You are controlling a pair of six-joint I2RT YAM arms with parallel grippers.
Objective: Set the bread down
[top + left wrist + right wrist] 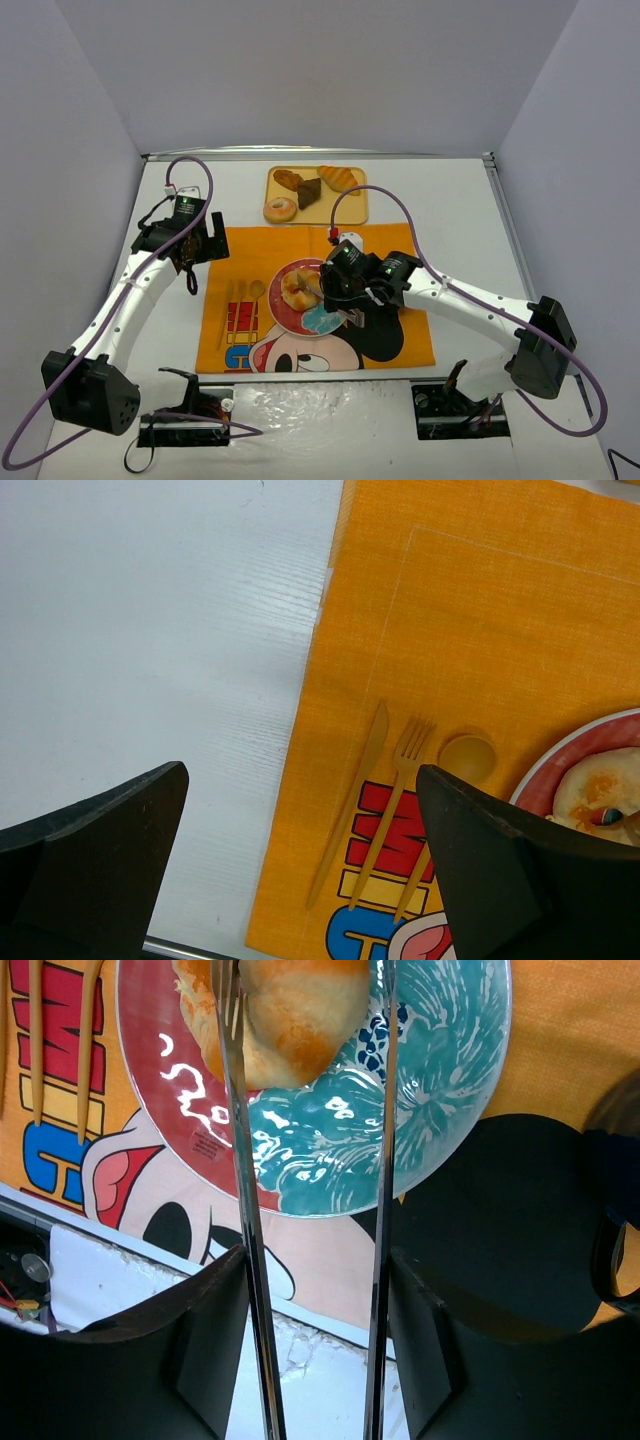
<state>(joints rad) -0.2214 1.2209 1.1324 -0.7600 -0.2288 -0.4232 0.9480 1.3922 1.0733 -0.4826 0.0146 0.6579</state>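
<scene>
The bread (298, 288) is a roundish golden bun with pale patches on the red-and-teal plate (325, 322). In the right wrist view the bread (295, 1020) sits between the two arms of metal tongs (245, 1260). My right gripper (315, 1260) is shut on the tongs, one finger outside each arm. In the top view the right gripper (345, 290) is over the plate's right side. I cannot tell if the bread rests on the plate (430, 1110) or is lifted slightly. My left gripper (195, 262) is open and empty over the bare table, left of the placemat (302, 775).
An orange cartoon placemat (385, 245) lies under the plate. A yellow knife (350, 800), fork (400, 800) and spoon (468, 755) lie on its left part. A wooden board (352, 208) at the back holds a ring donut (280, 209), a croissant (338, 178) and dark pastries (297, 183).
</scene>
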